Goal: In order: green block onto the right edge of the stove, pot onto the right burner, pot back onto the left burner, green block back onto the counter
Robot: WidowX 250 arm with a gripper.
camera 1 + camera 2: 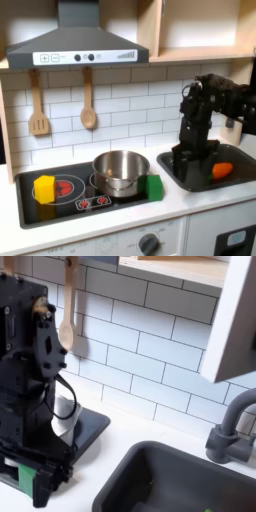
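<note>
The shiny pot (120, 172) sits on the right burner of the black stove (75, 203). The green block (154, 186) rests on the stove's right edge, just right of the pot and touching nothing else. My gripper (187, 160) hangs low over the front of the counter between the stove and the sink, right of the block and apart from it. It looks open, with nothing between the fingers. In the second exterior view the gripper (40, 484) is at the bottom left, with a sliver of the green block (8, 468) behind it. White counter (110, 217) surrounds the stove.
A yellow block (44, 187) stands on the left burner. A toy carrot (221, 170) lies in the dark sink (205, 182). A grey faucet (232, 431) rises at the second exterior view's right. Two wooden utensils (88, 110) hang on the tiled wall.
</note>
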